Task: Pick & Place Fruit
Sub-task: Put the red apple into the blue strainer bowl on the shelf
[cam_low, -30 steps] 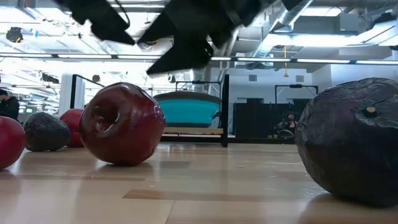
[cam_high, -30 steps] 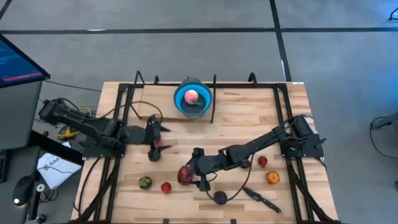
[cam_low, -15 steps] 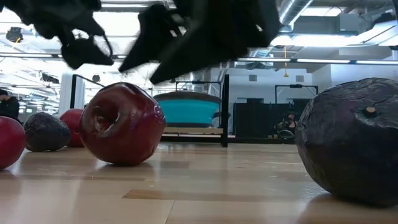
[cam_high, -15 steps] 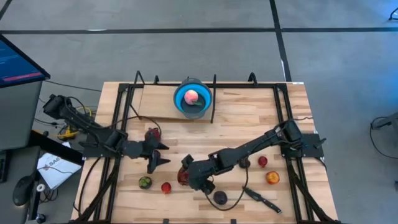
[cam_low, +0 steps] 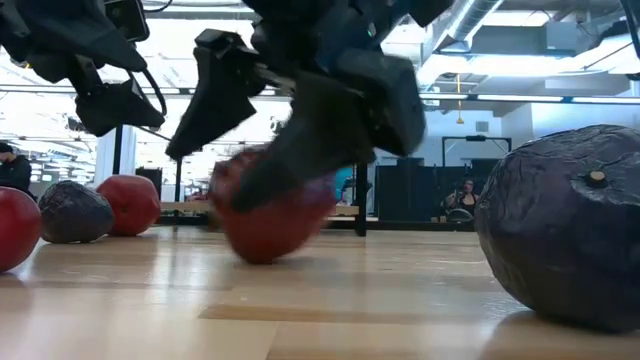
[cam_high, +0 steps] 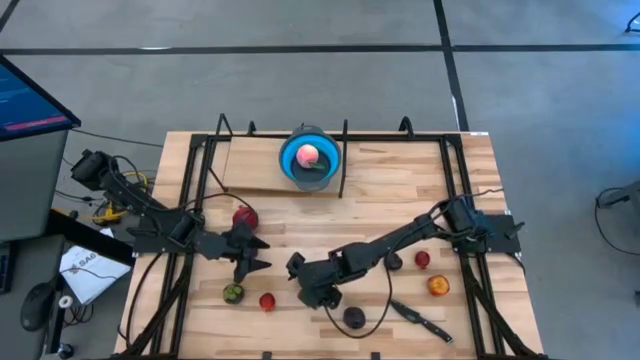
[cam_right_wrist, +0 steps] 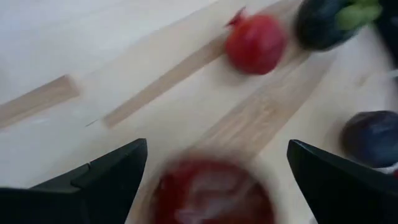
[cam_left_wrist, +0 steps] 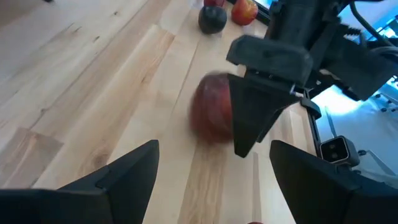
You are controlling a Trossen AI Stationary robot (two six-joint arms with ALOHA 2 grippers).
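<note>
change, right gripper: right gripper has come down over the big red apple; a second ago it sat just beside the apple, which showed clear in the high view.
change, apple: apple now blurred in the low view and shifted toward the middle of that picture; in the high view the gripper covers it.
change, left gripper: left gripper has moved toward the table's front edge; a red fruit shows uncovered just beyond it.
near, dark purple fruit: dark purple fruit fills the right of the low view, cut off by the frame edge; it lies at the table's front edge.
near, knife: black-handled knife lies just right of it.
hidden: whether the right fingers touch the apple cannot be told; right wrist view shows the apple blurred between the two fingers.
right gripper state: fingers spread wide, one on each side of the apple.
left gripper state: fingers spread apart, nothing between them; it hovers above the board.
pose, right arm: reaches low from the right edge across to the table's middle.
pose, left arm: folded at the left edge, pointing at the right gripper.
front left: greenish fruit and small red fruit side by side.
right side: orange fruit, small red one.
far: blue bowl at the back edge holds a pink fruit.
</note>
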